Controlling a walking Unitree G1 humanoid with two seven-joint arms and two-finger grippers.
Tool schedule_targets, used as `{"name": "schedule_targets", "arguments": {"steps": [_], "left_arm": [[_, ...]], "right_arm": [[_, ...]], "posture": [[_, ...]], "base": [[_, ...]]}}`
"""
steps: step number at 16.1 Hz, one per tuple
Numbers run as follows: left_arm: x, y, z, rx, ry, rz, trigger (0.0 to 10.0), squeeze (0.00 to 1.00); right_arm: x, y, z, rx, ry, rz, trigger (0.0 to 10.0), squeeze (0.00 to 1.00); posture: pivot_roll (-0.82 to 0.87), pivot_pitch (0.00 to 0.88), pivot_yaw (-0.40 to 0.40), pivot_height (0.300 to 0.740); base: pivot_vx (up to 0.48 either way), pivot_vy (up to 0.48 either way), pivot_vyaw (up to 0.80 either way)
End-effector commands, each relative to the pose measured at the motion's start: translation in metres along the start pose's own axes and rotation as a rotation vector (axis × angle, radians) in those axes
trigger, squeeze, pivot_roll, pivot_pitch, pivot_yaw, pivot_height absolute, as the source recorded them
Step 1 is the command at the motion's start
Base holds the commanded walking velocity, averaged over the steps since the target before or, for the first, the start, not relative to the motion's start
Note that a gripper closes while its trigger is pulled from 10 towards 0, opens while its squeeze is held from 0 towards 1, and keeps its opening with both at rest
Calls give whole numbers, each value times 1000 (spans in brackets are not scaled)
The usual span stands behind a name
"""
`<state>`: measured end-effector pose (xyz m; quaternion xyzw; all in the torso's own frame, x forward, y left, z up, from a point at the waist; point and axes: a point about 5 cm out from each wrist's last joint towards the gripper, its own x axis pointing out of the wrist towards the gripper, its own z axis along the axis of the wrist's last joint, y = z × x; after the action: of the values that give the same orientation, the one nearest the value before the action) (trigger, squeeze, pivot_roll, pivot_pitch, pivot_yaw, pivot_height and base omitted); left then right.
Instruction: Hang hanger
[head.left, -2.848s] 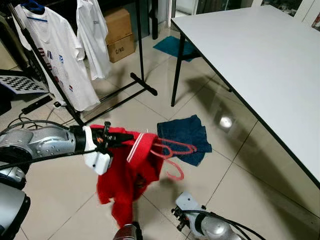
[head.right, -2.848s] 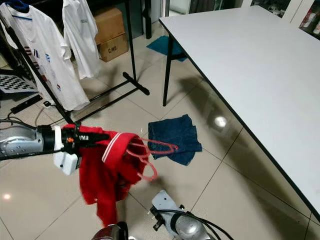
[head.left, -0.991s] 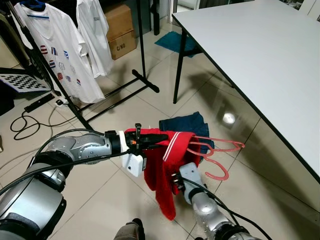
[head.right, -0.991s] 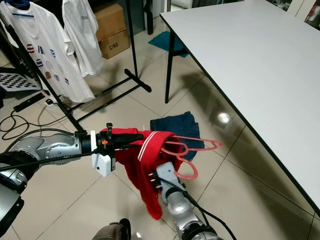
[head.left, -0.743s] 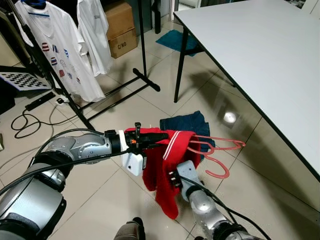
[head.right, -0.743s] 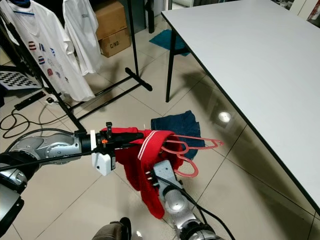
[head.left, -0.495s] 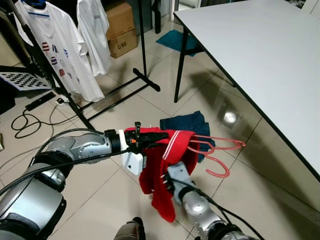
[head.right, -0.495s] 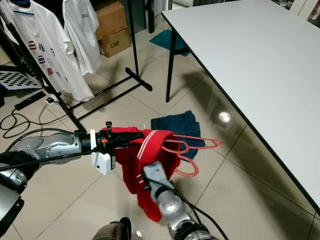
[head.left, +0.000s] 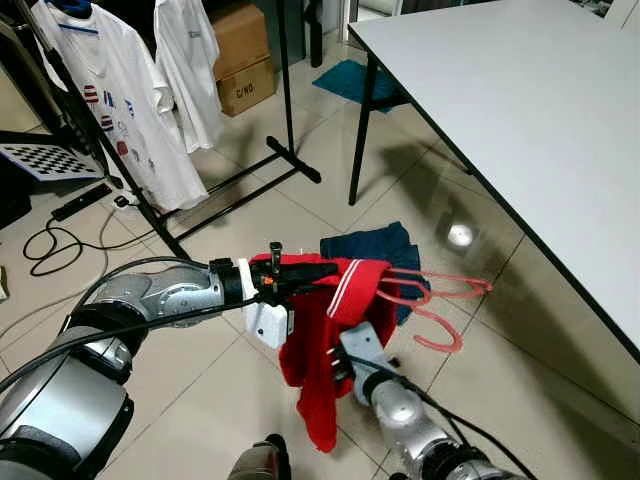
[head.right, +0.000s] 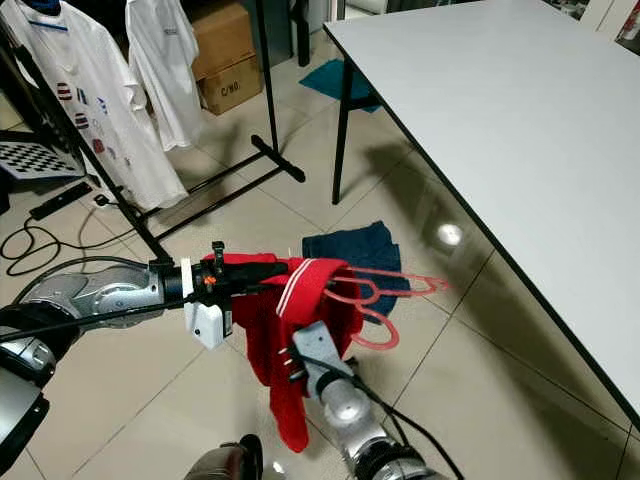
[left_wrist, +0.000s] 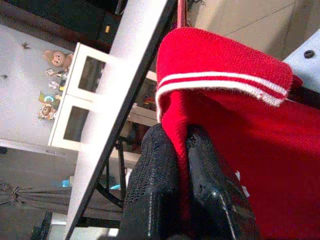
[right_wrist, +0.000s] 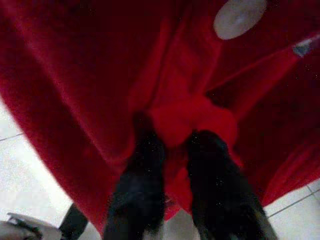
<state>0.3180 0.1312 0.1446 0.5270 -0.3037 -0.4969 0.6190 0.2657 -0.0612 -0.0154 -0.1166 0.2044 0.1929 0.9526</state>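
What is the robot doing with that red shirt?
The robot is holding up a red knitted shirt with white stripes that has a pink plastic hanger poking out of it. Its left gripper is pinching the shirt's top edge, and its right gripper has grabbed a fold of the cloth lower down. The black clothes rack with white T-shirts stands behind, so the hanging is not done yet.

You have bright, even room light; a lamp glares off the floor tiles (head.left: 458, 236), and your right wrist view is dim and blurred.
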Motion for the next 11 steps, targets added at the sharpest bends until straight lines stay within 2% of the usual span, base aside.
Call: {"name": "schedule_targets", "arguments": {"steps": [1,4,7,11], "left_arm": [[1,5,1,6,-7,26,9059,0],[-2,6,-1,4,5,34,9098,0],[-7,7,-5,-22,40,72,9176,0],[-10,9,-9,-46,83,114,9333,0]], "right_arm": [[-2,1,-6,4,32,-7,0,0],[-3,-10,-10,0,50,-53,0,0],[-11,-32,-22,41,66,-148,0,0],[-16,-44,-29,68,68,-207,0,0]], "posture": [[228,153,71,740],[228,150,71,740],[222,148,71,740],[212,146,76,740]], "base": [[0,0,0],[0,0,0],[0,0,0],[0,0,0]]}}
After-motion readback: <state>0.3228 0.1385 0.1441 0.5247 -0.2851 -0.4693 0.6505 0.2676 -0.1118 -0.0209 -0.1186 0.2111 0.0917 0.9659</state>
